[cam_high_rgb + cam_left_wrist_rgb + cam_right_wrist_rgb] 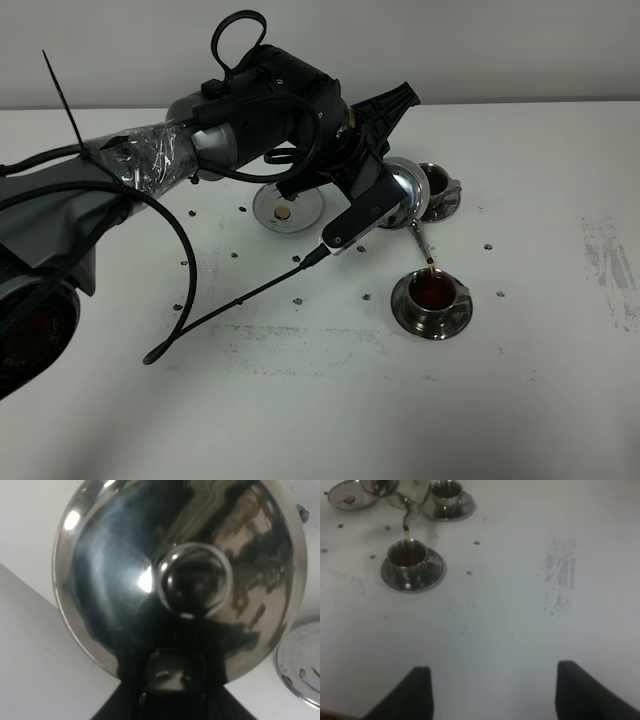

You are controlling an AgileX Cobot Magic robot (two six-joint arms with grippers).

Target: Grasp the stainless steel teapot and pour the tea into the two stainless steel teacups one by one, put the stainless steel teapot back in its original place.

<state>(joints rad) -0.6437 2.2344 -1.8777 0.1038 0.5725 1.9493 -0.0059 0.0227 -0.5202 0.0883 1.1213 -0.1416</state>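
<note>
Surface: White table (300,400) with small dark specks and a scuffed grey patch (559,577); a pale wall runs behind it.
Left gripper (385,185): You see it reaching over the middle of the table, its fingers pressed tight on the loop handle of the stainless steel teapot. In the left wrist view the dark jaw block sits directly against the pot's lid side.
Stainless steel teapot (175,575): Held off the table and tipped toward its spout. The domed lid and its round knob (194,586) face the left fingers, filling the wrist view.
Spout (420,240): Points down and away from the left fingers, its tip just above the near cup.
Tea (431,270): A thin reddish-brown stream falls from the spout tip into the near cup, which already holds dark liquid.
Near teacup (434,292): Upright on its round saucer (405,312), below and beyond the left fingertips, directly under the spout.
Far teacup (438,182): Upright on its own saucer, just beside the teapot body on the side away from the left arm. You cannot tell from these views whether it holds liquid.
Round steel dish (288,206): Flat on the table with a tan dot at its centre, bare, behind the left fingers under the arm.
Right gripper (492,690): Its two dark fingers (412,692) are spread wide apart above bare table, holding nothing. Both cups and the teapot lie well ahead of these fingertips.
</note>
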